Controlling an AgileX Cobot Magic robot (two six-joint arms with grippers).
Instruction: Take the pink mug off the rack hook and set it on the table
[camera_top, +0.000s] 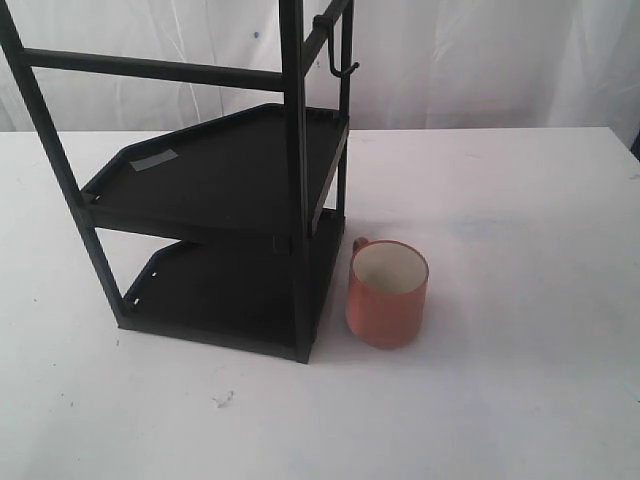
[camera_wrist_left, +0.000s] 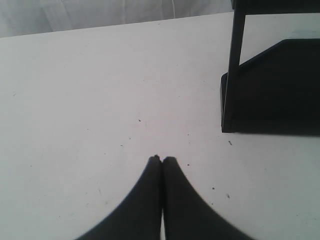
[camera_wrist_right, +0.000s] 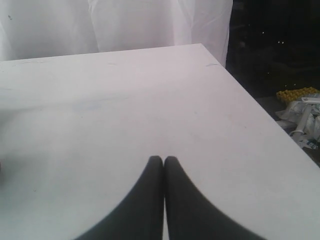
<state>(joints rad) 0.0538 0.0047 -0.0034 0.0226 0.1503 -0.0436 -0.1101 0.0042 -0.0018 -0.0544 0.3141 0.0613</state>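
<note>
White table (camera_top: 520, 200) fills the exterior view; the pink mug (camera_top: 387, 293) stands upright on it right of centre, just beside the black 2-shelf rack (camera_top: 220, 180), and the rack hook (camera_top: 345, 68) at the top edge hangs bare. Both the left gripper (camera_wrist_left: 162, 160) and the right gripper (camera_wrist_right: 163, 159) show jaws pressed together over tabletop, gripping nothing. Placing looks done, so good practice is parking both arms wide of the mug.
</note>
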